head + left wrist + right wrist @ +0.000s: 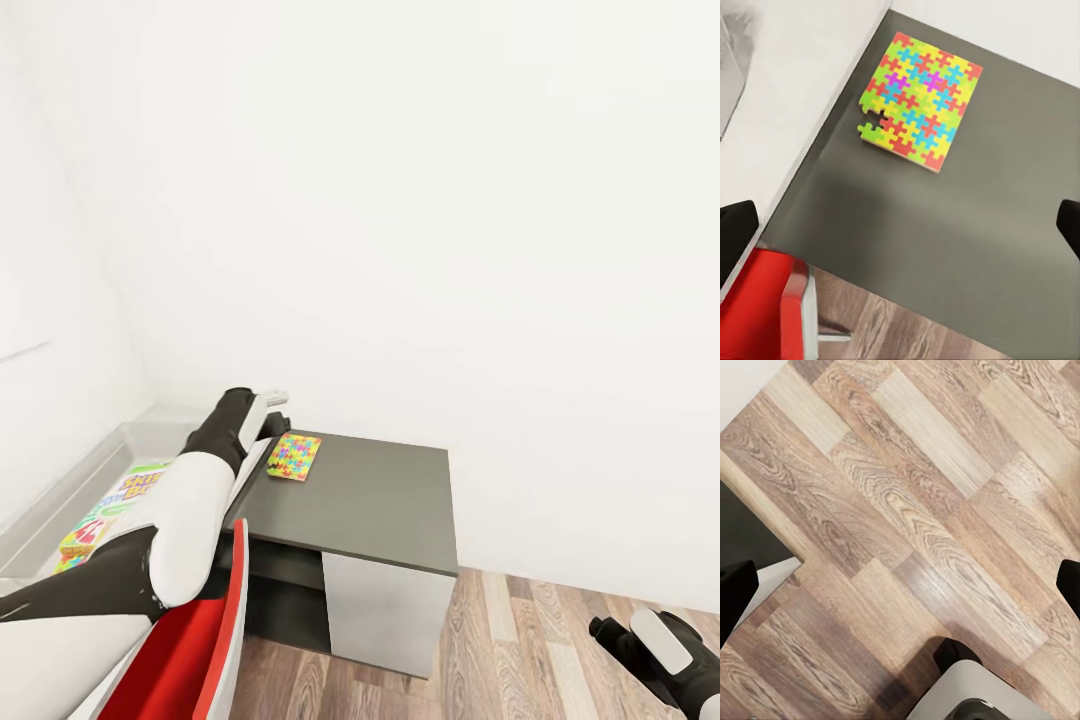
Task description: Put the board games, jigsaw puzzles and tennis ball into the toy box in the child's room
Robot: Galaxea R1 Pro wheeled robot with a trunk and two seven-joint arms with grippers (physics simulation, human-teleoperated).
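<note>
One jigsaw puzzle (294, 456) is seen lying flat on the dark grey side unit (380, 500) of the desk (255, 463), near the unit's far corner and just beside the lighter desk top; a few pieces at one corner are visibly loosened in the left wrist view (919, 98). The left tool (272, 400) is held above the desk edge near the puzzle, its black fingertips (736, 236) spread wide with nothing between them. The toy box (95, 465) is placed on the desk at the left, behind the left arm, and printed boxes are seen inside it, one lettered "SKIP-BO" (135, 487) in part. The right tool (612, 632) is held low over the wood floor (915, 517), its fingers likewise wide apart and empty. A red chair (185, 645) is seen below the left arm.
</note>
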